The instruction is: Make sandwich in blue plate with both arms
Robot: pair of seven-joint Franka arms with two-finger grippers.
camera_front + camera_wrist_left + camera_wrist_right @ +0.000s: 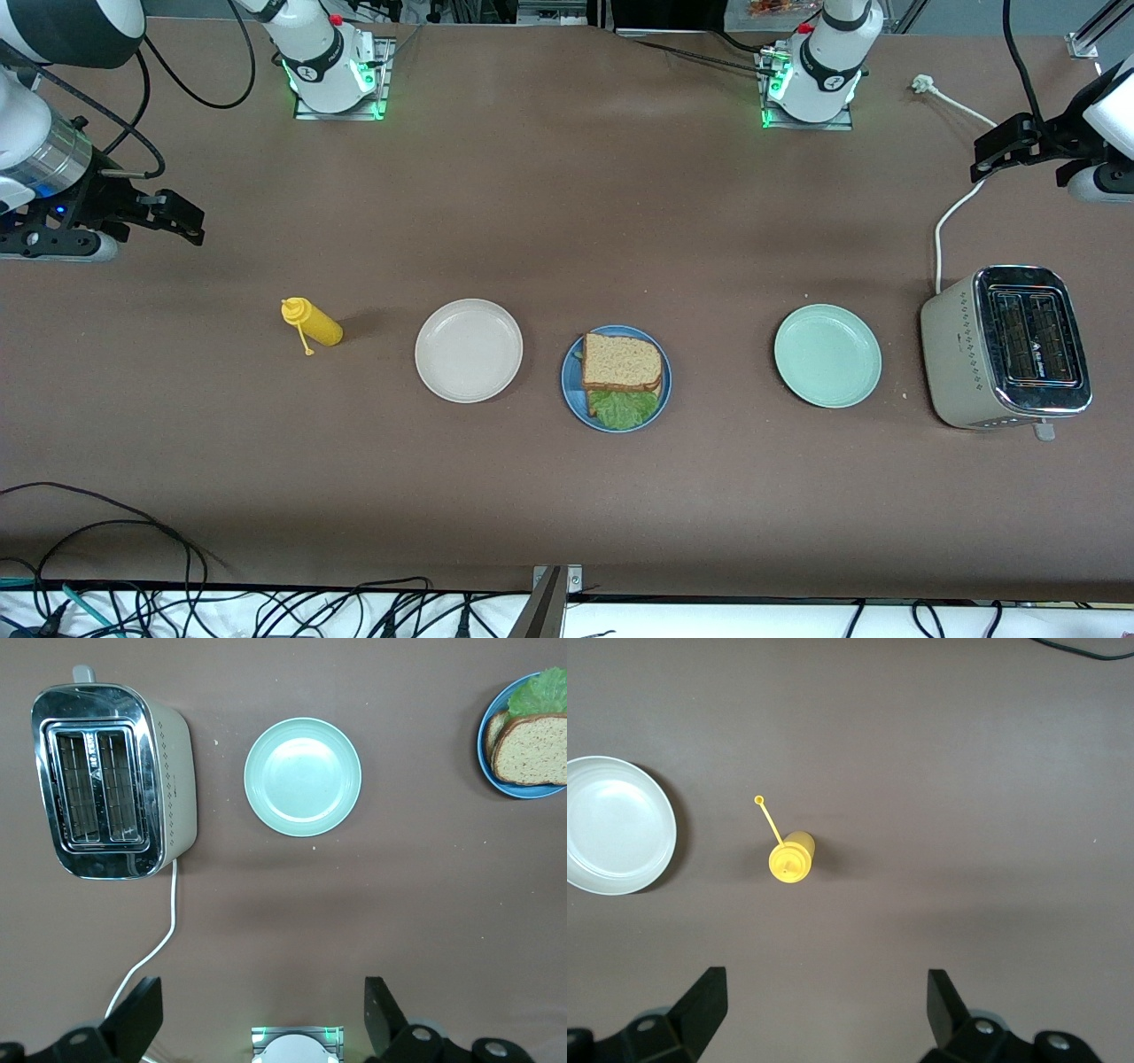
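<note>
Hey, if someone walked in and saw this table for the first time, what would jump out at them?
First, the sandwich on the blue plate at mid-table, lettuce poking out. Then the chrome toaster at the left arm's end and the yellow bottle toward the right arm's end. The left pincer and right pincer wait open, apart from the food.

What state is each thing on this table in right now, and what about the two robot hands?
sandwich: assembled, lettuce sticking out
blue plate: holds the sandwich
beige-white plate: empty
pale green plate: empty
toaster: slots empty
yellow bottle: upright, cap off
left hand: open, empty
right hand: open, empty
</note>
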